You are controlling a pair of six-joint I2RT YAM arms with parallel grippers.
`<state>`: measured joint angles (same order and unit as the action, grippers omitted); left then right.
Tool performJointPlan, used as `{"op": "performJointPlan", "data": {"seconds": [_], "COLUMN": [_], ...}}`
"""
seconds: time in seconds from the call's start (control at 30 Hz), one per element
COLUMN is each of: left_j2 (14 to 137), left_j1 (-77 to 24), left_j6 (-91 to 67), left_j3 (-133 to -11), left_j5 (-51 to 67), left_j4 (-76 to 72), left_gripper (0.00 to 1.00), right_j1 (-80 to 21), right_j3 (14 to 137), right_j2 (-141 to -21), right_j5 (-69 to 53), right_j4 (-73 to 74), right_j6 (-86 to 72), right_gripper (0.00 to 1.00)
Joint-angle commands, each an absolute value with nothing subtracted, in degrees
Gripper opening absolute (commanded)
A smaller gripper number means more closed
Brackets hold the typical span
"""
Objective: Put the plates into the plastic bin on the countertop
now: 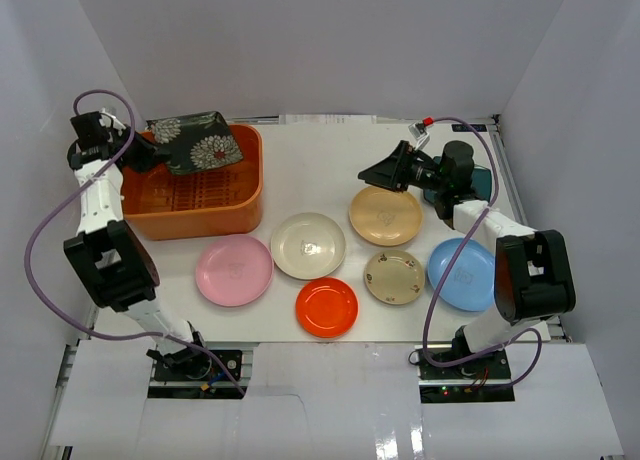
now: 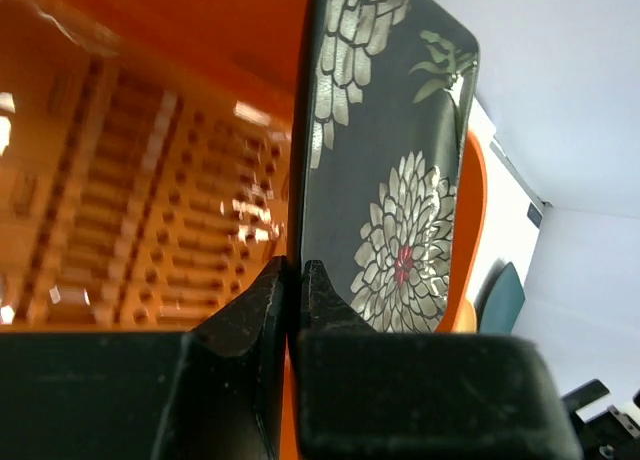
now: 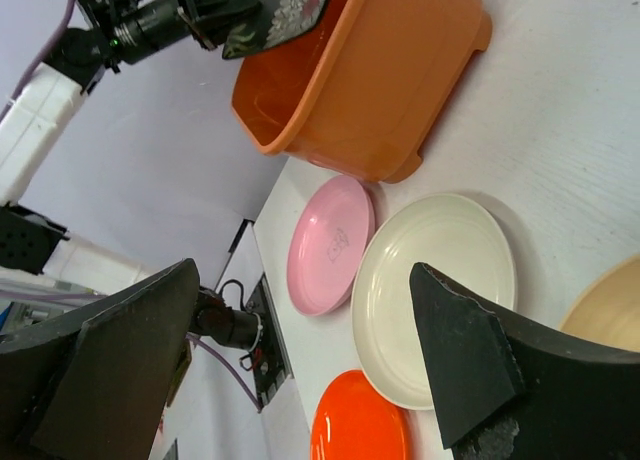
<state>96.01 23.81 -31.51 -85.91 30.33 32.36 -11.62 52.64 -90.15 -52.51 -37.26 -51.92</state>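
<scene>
Left wrist view: left gripper [image 2: 293,270] clamped on the rim of the black floral plate [image 2: 390,180], held edge-up over the orange bin [image 2: 130,180]. Recommend lowering and tilting it flat before release. Right gripper [image 1: 385,170] spread apart, empty, near the tan plate [image 1: 385,217].

The left arm [image 1: 97,202] and right arm [image 1: 484,222] share white link shells, boxy black joint housings [image 1: 108,265] and looping purple cables [image 1: 38,248]; the fingers [image 3: 470,360] are matte black wedges.
</scene>
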Motion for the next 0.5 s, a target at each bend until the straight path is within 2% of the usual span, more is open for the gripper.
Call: {"op": "performJointPlan", "data": {"seconds": [0.0, 0.1, 0.3, 0.47], "left_j2": [99.21, 104.23, 107.57, 101.00], "left_j1": [23.91, 23.91, 23.82, 23.82], "left_j6": [-27.70, -24.54, -22.50, -23.81], "left_j3": [-96.22, -99.84, -97.91, -91.68], "left_j5": [35.07, 33.32, 34.10, 40.07], "left_j4": [34.95, 39.27, 40.69, 36.04], "left_gripper": [0.00, 0.00, 0.00, 0.00], "right_j1": [-11.51, -11.51, -11.51, -11.51], "right_j3": [53.52, 53.70, 52.73, 53.70], "right_j2": [-87.98, -87.63, -87.01, -86.92], "right_j5": [-50.98, -49.22, -48.69, -47.81], "right_j4": [-33.76, -31.11, -30.50, -28.74], "right_j6": [-47.03, -44.30, -43.24, -42.10], "right_gripper": [0.92, 0.92, 0.92, 0.92]}}
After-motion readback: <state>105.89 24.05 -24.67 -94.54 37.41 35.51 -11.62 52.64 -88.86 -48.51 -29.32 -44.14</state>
